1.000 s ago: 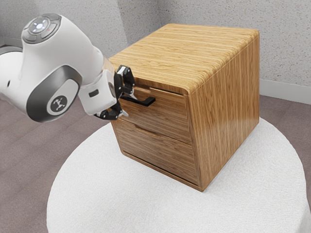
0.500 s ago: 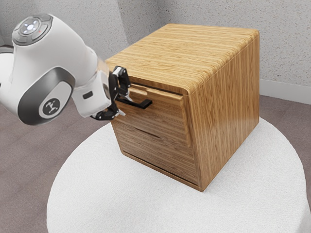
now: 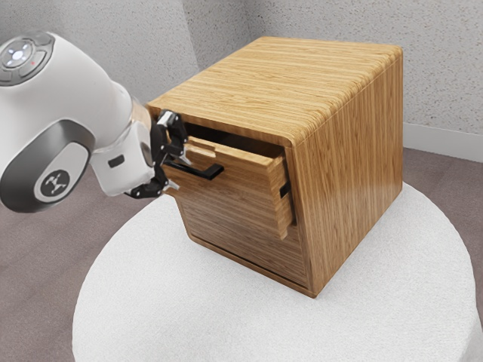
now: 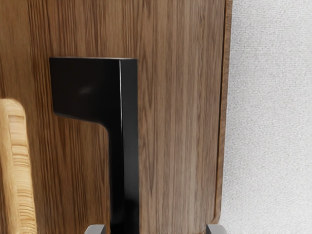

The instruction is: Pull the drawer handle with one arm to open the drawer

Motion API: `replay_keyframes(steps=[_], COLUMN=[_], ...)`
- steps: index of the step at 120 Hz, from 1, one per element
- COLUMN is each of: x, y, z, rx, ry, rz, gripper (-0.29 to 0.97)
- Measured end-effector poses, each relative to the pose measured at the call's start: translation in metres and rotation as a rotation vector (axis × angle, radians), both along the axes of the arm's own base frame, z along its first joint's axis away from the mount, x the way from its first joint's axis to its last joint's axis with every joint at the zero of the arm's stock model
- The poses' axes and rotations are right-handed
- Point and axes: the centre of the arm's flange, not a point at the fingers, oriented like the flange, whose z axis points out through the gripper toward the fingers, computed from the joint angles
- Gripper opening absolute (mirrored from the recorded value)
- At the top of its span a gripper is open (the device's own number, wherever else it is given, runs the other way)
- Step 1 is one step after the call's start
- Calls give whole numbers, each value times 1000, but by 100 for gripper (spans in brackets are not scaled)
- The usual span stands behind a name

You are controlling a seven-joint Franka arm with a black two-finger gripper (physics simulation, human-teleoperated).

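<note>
At the exterior view's centre, a wooden cabinet (image 3: 302,83) with 2 drawers sits on a round white bench (image 3: 226,317). We note the top drawer (image 3: 241,177) standing partway out of the cabinet, with a dark gap above its front and its side panel exposed. The lower drawer (image 3: 241,234) sits flush. A black handle (image 3: 200,170) juts from the top drawer's front. The white arm (image 3: 68,98) enters from the exterior view's left. Its gripper (image 3: 167,158) is at the handle's near end, jaws wide, 1 above the bar and 1 below.

From the wrist view, we see the handle (image 4: 124,146) as a black bar bending to its mount on the top drawer (image 4: 180,97). 2 grey fingertips (image 4: 95,228) flank the bar, 1 just beside it and the other well apart, so the jaws do not clamp it. White bench (image 4: 273,122) shows past the drawer's edge.
</note>
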Motion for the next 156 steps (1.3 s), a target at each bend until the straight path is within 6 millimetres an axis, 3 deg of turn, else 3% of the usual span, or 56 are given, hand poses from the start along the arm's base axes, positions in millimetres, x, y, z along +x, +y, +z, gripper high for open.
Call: replay_keyframes(steps=[58, 67, 108, 156], x=[-13, -18, -42, -49], y=[1, 4, 8, -10], z=[-9, -13, -12, -14], rx=[4, 5, 10, 18], ry=[11, 16, 3, 2], rz=[9, 18, 39, 12], gripper=[23, 27, 22, 24])
